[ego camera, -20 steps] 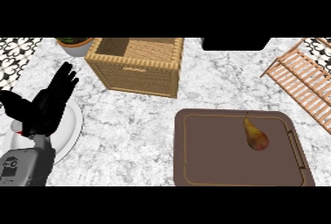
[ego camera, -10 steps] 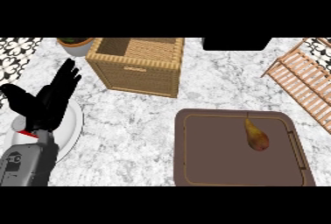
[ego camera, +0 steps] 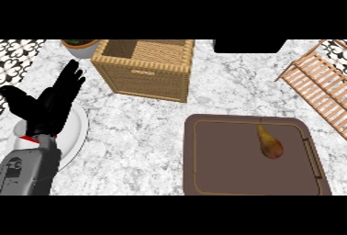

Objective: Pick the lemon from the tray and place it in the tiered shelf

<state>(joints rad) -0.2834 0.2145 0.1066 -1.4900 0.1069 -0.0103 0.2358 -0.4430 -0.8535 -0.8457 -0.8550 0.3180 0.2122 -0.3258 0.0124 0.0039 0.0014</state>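
Counter, lemon (ego camera: 269,142) on tray (ego camera: 224,174), left hand (ego camera: 49,103) far

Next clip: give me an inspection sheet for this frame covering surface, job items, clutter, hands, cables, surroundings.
Surface: marble counter.
Job's things: yellow-brown elongated fruit lying in the brown tray; slatted wooden shelf at right edge, apart from the tray.
Clutter: wicker basket; white plate partly under the left arm; potted plant at rear left.
Hands: left hand open, fingers up, over the plate; right hand not in view.
Cables: nothing seen.
Surroundings: patterned tiles behind the counter.
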